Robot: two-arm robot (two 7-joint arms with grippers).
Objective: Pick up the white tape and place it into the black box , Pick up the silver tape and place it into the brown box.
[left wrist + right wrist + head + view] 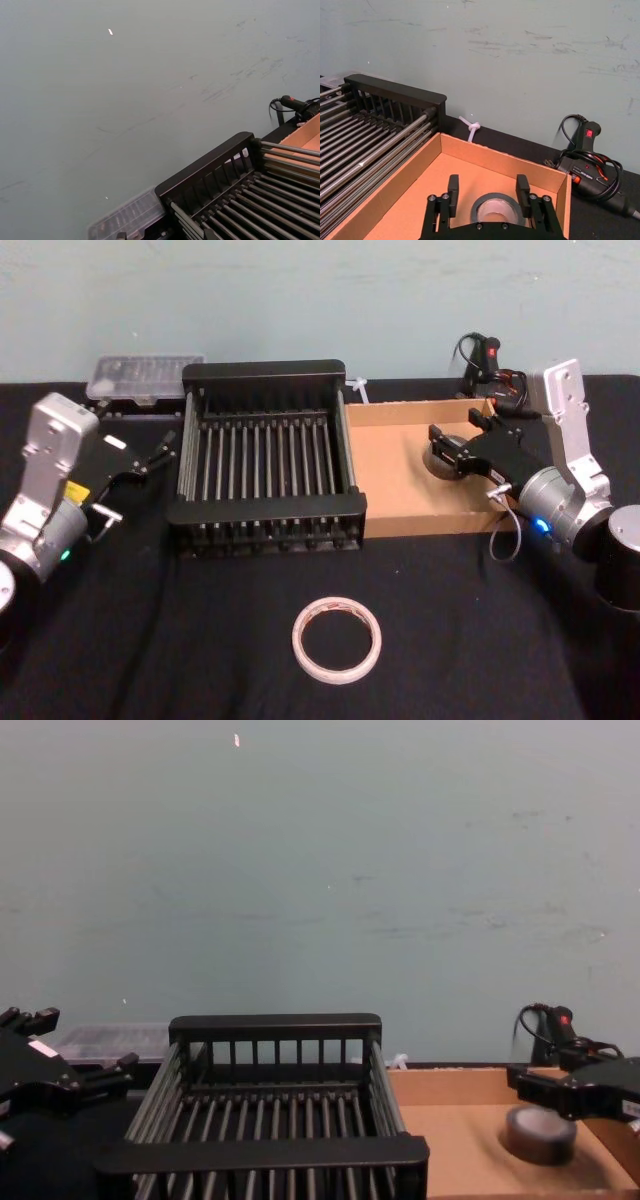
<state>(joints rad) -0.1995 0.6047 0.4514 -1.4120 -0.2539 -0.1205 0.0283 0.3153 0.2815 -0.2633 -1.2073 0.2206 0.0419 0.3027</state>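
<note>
The white tape (336, 640) lies flat on the black cloth near the front, apart from both arms. Behind it stands the black box (265, 508), with nothing on its bars. To its right, the brown box (400, 455) holds the silver tape (495, 206), lying flat on the cardboard floor. My right gripper (487, 184) hangs open just over that roll, a finger on each side and a gap at one side; in the chest view the roll (540, 1138) rests below the gripper (548, 1092). My left gripper (160, 452) stands open left of the black box.
A clear plastic case (145, 375) sits behind the black box at the left. A black glue gun (590, 165) with its cable lies behind the brown box, against the wall. A knotted white tie (472, 127) lies between the two boxes at the back.
</note>
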